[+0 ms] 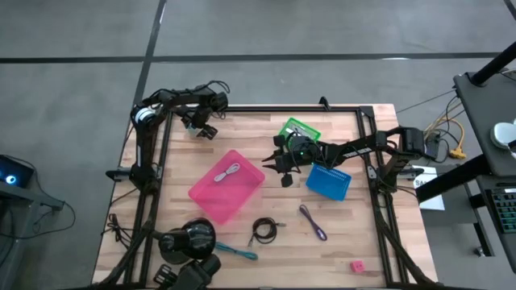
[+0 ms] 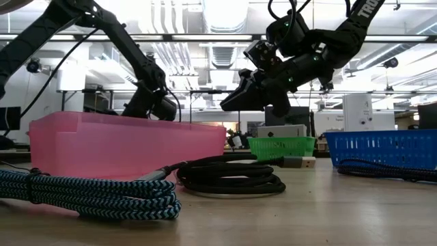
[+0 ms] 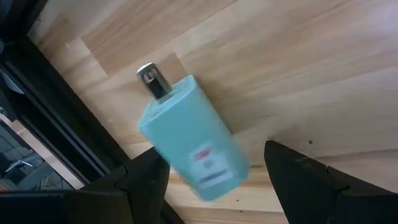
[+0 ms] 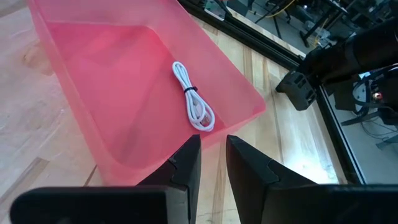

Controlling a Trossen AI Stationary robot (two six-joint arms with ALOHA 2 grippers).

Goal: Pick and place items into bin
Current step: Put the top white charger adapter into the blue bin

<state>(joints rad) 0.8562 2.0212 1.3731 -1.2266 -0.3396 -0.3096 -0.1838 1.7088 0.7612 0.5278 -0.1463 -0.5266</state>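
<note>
From above, the pink bin [image 1: 226,187] sits tilted near the middle of the wooden table [image 1: 339,254] with a whitish cord [image 1: 229,171] coiled inside it, while the right gripper [image 1: 284,165] hangs just beside the bin's right corner, between it and a blue basket [image 1: 329,181]; a green basket [image 1: 299,129] lies behind that arm. Still out on the table are a black cord [image 1: 264,230], a purple cord [image 1: 313,222], a teal cable [image 1: 239,252] near the front edge beside a large black round object [image 1: 188,240], and a small red block [image 1: 356,266] toward the front right. The left gripper [image 1: 201,127] is at the far left corner of the table, well apart from the bin. At table height, the teal cable [image 2: 89,193] fills the near left, the black cord [image 2: 232,179] lies in a coil before the bin [image 2: 123,143], and the right gripper [image 2: 235,99] hovers in the air above the bin's right end. The left wrist camera shows that arm's fingers [image 3: 146,180] spread wide above a light-blue bottle-like item [image 3: 189,140] lying on the wood (nothing is between them). The right wrist camera looks past its fingers [image 4: 186,165], which stand narrow with only a thin gap and hold nothing, down at the bin [image 4: 74,81] and the whitish cord [image 4: 194,99] on its floor.
</note>
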